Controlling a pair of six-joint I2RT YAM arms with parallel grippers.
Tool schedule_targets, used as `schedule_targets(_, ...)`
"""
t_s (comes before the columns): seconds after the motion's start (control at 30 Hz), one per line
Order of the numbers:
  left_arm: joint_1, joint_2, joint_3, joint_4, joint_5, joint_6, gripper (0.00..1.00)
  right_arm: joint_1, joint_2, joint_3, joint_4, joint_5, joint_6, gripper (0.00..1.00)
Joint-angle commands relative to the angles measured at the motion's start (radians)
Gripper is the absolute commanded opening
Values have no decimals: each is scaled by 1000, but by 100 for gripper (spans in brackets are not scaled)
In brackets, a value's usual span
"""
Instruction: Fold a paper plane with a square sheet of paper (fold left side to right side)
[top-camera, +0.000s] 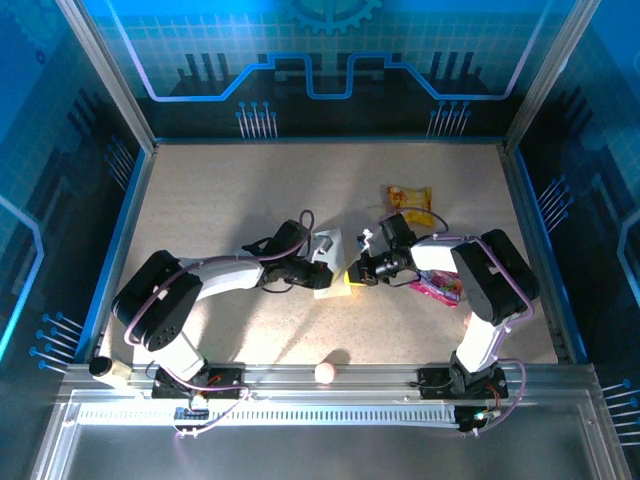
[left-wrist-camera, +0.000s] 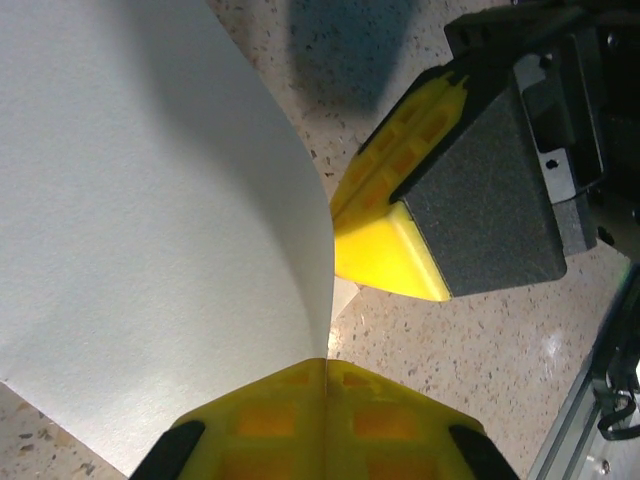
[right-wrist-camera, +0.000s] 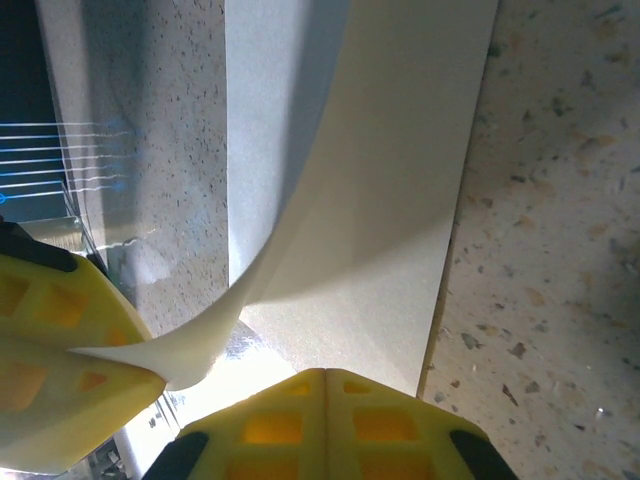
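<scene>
**Counter** (top-camera: 220, 200): speckled surface bearing every object.

**The square sheet of paper** (left-wrist-camera: 150, 230): lies at the counter's middle, between the two arms. One layer is flat on the surface and another rises off it in a smooth curve, so the left-to-right fold is judged unfinished. The sheet is judged light, thin and limp. It sags under its own weight, takes a permanent crease and may slip or tear if dragged. Hold is best taken at a corner or free edge, with the flat part pinned down.

**Left gripper** (left-wrist-camera: 325, 385): jaws pressed together, pinching a corner of the raised layer.

**Right gripper** (right-wrist-camera: 325, 390): jaws pressed together at the sheet's edge. Whether they nip the lower layer or merely rest by it cannot be told, since the contact is hidden.

**Yellow snack packet** (top-camera: 411, 203) and **pink wrapper** (top-camera: 442, 288): both to the right of the sheet and apart from it, the wrapper partly under the right arm. Both look closed, and their contents are not visible.

**Small pale ball** (top-camera: 326, 372): at the counter's near edge.
</scene>
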Motion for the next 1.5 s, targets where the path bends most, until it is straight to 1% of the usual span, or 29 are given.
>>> schedule_targets(0.0,13,-18,28,-46,53,58,0,10,9,27,0,-30,-23,0)
schedule_targets(0.33,19,-17,27,-53,79,77,0,22,53,63,9,-26,-23,0)
schedule_targets(0.47,23,-20,22,-51,71,77,0,22,76,63,3,-8,-21,0)
schedule_targets(0.53,25,-24,19,-48,66,74,0,22,89,94,-7,0,-23,0)
schedule_targets(0.73,43,-32,14,-52,65,67,0,25,117,89,-56,42,-35,0)
schedule_targets(0.93,68,3,46,-110,86,89,0,32,118,78,-110,87,-62,0)
schedule_targets(1.1,86,49,75,-156,106,116,0,37,117,78,-122,103,-63,0)
schedule_targets(1.27,99,80,94,-172,131,135,0,41,120,83,-135,116,-67,0)
schedule_targets(1.47,104,81,101,-158,160,130,0,55,128,96,-158,132,-74,0)
